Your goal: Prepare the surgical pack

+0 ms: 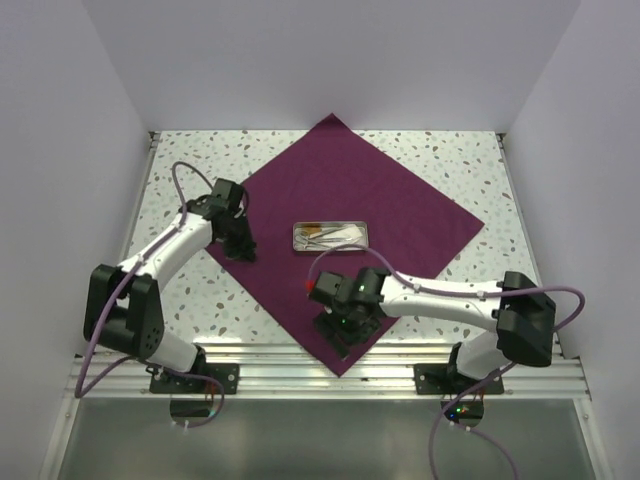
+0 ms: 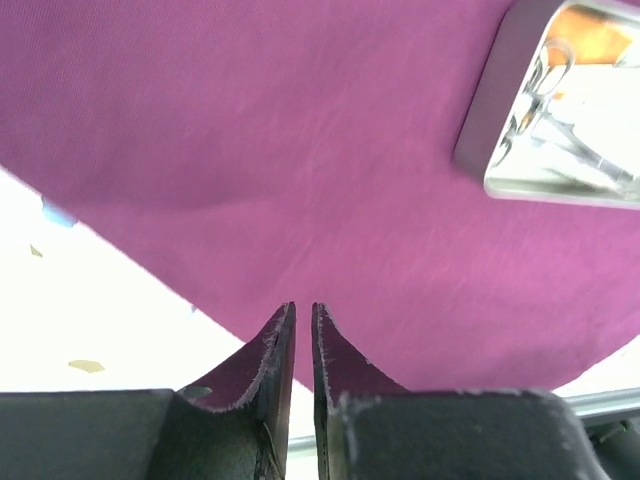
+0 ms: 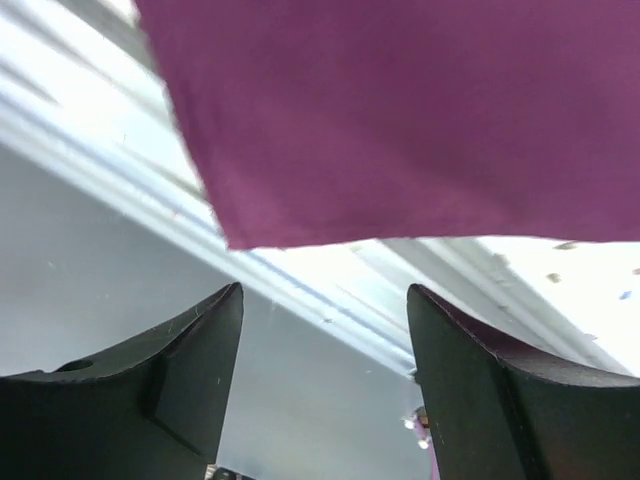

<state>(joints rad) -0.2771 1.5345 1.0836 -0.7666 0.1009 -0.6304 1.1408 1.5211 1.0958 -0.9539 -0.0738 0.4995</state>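
- You have the speckled table (image 1: 180, 180) carrying everything, and the steel tray (image 1: 331, 236) sits toward its middle.
- The plum-purple cloth (image 1: 390, 190) lies flat under the tray, turned like a diamond. One corner points away from the tray toward the back wall. The opposite corner reaches past the tray's near side onto the metal rail (image 1: 270, 365).
- Your right arm (image 1: 440, 295) reaches in from the tray's near right. Your left arm (image 1: 160, 255) comes in from the tray's near left.
- The tray is a small shiny rectangle resting on the cloth, with its long side running left to right.
- Your right pincer (image 3: 325, 290) hangs on the near side of the tray, above the cloth's near corner. Its fingers (image 3: 200, 340) are spread wide, and the cloth is not between them.
- Your left pincer (image 2: 302, 308) is left of the tray, at the cloth's left edge. Its fingers are drawn to a thin slit, and you can see nothing gripped in it.
- Steel scissor-like instruments (image 2: 570, 130) lie inside the tray, with an orange piece (image 2: 600, 35) beside them.
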